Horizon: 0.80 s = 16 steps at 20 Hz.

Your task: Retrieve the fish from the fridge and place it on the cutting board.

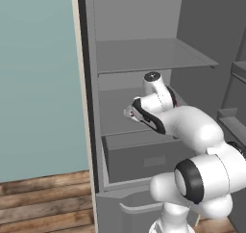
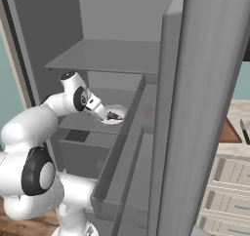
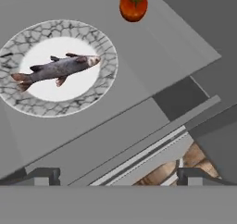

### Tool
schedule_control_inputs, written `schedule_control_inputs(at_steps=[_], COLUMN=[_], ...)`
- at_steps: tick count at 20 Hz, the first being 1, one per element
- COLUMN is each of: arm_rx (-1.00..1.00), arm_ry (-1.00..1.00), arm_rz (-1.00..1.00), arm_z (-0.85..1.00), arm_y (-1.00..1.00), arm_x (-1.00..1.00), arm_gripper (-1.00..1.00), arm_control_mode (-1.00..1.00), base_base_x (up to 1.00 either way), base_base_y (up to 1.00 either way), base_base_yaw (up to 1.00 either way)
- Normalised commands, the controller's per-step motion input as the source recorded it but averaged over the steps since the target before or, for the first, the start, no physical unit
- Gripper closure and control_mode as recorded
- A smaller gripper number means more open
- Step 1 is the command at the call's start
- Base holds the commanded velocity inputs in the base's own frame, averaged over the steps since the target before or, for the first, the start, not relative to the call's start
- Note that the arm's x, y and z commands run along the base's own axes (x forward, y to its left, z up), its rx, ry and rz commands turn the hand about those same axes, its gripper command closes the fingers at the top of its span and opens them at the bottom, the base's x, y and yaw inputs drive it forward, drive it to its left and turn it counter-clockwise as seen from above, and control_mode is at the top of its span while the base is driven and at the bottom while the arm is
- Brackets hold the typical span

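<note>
Fingers (image 3: 44, 174) apart — one fish (image 3: 58, 69), one plate (image 3: 28, 105), one tomato (image 3: 133, 5).

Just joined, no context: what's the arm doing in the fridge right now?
The arm is reaching into the open fridge toward the fish, which lies on a round white plate on a middle shelf. The gripper hovers above the shelf with its jaws open and nothing in them; the fish is untouched. A small red tomato sits on the same shelf beside the plate. The cutting board waits on the counter.
</note>
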Motion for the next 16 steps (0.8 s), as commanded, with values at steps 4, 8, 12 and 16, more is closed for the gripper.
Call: schedule_control_inputs(at_steps=[4, 8, 12, 16], arm_rx=[0.23, 0.35, 0.3, 0.09], arm_ry=[-0.13, -0.2, -0.03, 0.0], arm_rz=[-0.42, -0.31, -0.1, 0.0], arm_z=[-0.02, 0.0, -0.04, -0.16], arm_y=[-0.05, 0.0, 0.0, 0.0], arm_x=[0.0, 0.0, 0.12, 0.16], arm_gripper=[-1.0, -1.0, -1.0, -1.0], arm_control_mode=[-1.0, -1.0, -1.0, -1.0], base_base_x=[0.0, 0.0, 0.0, 0.0], base_base_y=[0.0, 0.0, 0.0, 0.0], base_base_yaw=[0.0, 0.0, 0.0, 0.0])
